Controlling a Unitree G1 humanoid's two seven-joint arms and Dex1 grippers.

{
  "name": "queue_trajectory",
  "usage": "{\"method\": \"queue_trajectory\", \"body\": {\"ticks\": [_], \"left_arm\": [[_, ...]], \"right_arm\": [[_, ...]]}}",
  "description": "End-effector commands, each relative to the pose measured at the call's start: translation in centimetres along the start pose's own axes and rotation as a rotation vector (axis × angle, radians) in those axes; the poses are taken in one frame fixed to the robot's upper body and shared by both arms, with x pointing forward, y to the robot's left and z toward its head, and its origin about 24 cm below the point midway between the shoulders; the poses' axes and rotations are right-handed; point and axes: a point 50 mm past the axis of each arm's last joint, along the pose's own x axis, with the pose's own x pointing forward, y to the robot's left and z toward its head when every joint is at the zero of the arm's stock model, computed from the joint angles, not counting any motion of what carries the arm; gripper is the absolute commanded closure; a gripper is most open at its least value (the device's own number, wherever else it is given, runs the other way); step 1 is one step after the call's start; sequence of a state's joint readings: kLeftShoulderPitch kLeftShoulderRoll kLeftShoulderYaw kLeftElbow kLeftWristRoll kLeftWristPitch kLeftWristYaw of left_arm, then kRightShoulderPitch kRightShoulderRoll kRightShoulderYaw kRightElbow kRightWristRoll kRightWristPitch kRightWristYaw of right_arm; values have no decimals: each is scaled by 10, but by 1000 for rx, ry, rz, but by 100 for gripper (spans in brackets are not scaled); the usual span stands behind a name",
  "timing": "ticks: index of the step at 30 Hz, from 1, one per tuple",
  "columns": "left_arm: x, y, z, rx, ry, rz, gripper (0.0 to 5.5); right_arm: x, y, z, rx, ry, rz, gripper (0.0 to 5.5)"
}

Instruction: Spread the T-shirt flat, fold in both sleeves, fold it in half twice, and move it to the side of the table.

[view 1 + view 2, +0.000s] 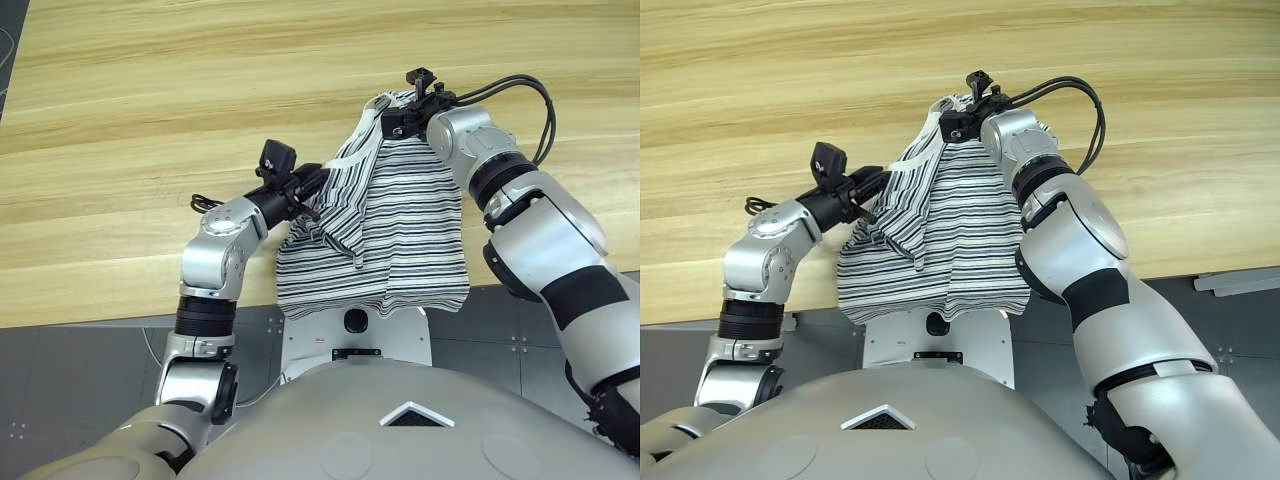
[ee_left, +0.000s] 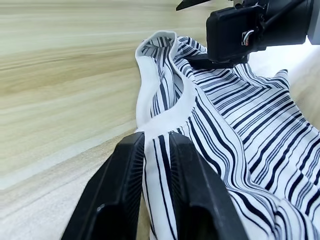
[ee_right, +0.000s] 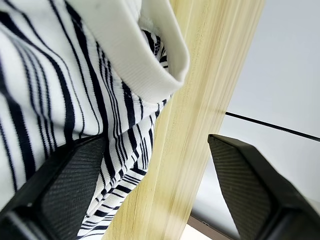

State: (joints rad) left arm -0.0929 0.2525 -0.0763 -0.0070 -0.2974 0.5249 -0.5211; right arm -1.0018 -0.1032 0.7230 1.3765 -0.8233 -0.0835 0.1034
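Between the left gripper's (image 2: 156, 146) jaws, pressed nearly together, a fold of the T-shirt (image 1: 405, 235) lies not yet pinched beside its white neckband. Just beyond, the right gripper (image 1: 393, 120) stands spread, cloth lying against one jaw. Below both, the cloth drapes bunched over the table (image 1: 150, 100) edge. It looks soft, light and limp, and is probably best taken at the shoulder seams. Both forearms reach forward, the left elbow bent.

Light wood-grain table (image 1: 150, 120), grain running left to right. Black-and-white striped T-shirt (image 1: 400, 240) lies bunched at the near edge, right of centre. Its hem hangs over that edge; its white collar points far.
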Motion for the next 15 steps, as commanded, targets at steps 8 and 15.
{"method": "queue_trajectory", "body": {"ticks": [8, 15], "left_arm": [[1, -1, -2, 39, 30, -23, 459], [1, 0, -3, 34, 39, -13, 459]], "right_arm": [[1, 24, 7, 3, -20, 85, 173], [1, 24, 7, 2, -21, 86, 173]]}}
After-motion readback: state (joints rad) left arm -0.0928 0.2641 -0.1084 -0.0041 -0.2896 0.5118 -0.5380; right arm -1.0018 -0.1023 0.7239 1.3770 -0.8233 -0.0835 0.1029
